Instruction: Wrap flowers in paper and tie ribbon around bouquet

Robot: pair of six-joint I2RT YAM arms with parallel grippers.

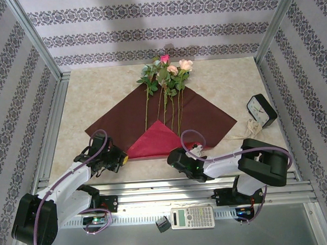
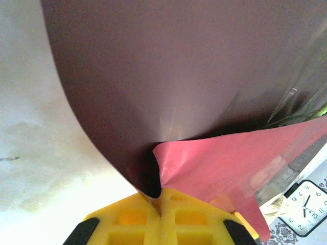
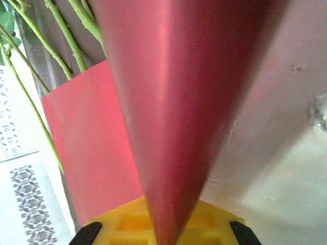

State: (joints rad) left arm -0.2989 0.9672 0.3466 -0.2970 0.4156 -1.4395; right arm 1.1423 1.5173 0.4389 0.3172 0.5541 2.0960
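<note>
Paper (image 1: 207,117) in both clamped end effectors (image 1: 124,157) (image 1: 171,157)

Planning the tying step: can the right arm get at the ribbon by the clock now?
Probably not yet: the right gripper has its jaws shut on the paper. The ribbon itself lies unobstructed beside the clock.

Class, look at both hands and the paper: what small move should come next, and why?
Probably the left hand should lift its pinched edge and carry it rightward over the flowers. Both it and the right hand are shut on the paper, whose near corner is already folded over the stems, while the sides lie flat.
</note>
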